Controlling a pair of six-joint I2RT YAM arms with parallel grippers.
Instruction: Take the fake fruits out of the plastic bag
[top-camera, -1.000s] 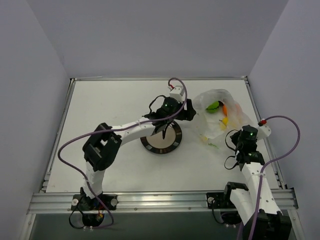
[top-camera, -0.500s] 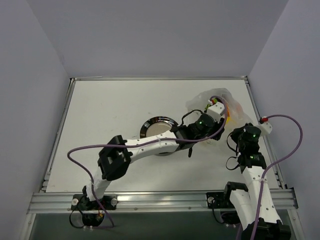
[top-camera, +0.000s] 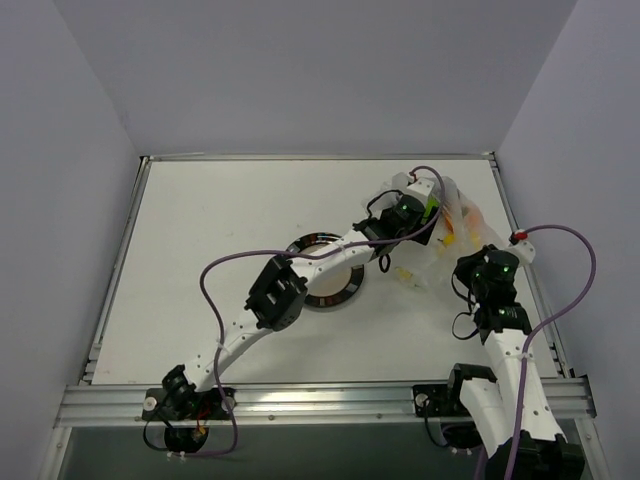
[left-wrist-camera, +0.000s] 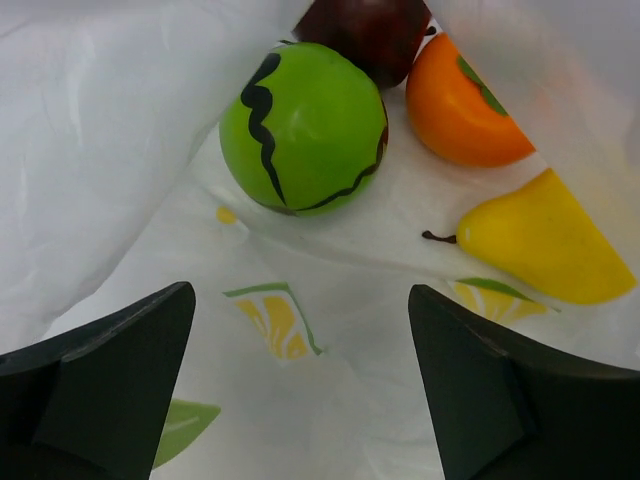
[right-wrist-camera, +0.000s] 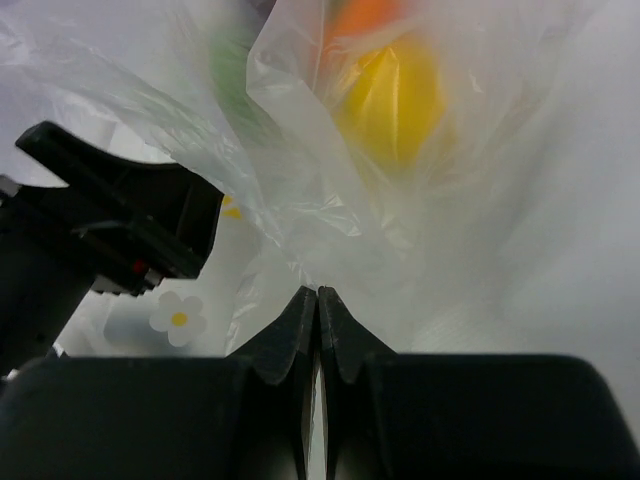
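Looks like none out yet: fake fruits (left-wrist-camera: 305, 125) all sit in plastic bag (left-wrist-camera: 100, 150), far right of worktop (top-camera: 200, 220). Left gripper (left-wrist-camera: 300, 295) is inside bag mouth w/ jaws wide open, empty. Right gripper (right-wrist-camera: 318, 296) jaws pinch bag film.

The plastic bag (left-wrist-camera: 110, 130) is thin, translucent whitish film, crinkled and faintly shiny along its folds, with flat printed yellow and green motifs. The fake fruits (left-wrist-camera: 300, 150) look like smooth moulded plastic: the green ball (left-wrist-camera: 310, 120) has a soft sheen and painted dark lines, the orange piece (left-wrist-camera: 455, 110) and the yellow piece (left-wrist-camera: 545, 240) are more satin, and a dark red piece (left-wrist-camera: 365, 25) is glossy. The fingers (left-wrist-camera: 110, 390) of the left gripper (left-wrist-camera: 300, 300) are matt black, the plate (top-camera: 322, 301) is shiny metal with a dark rim, and the table (top-camera: 220, 220) is matt white.
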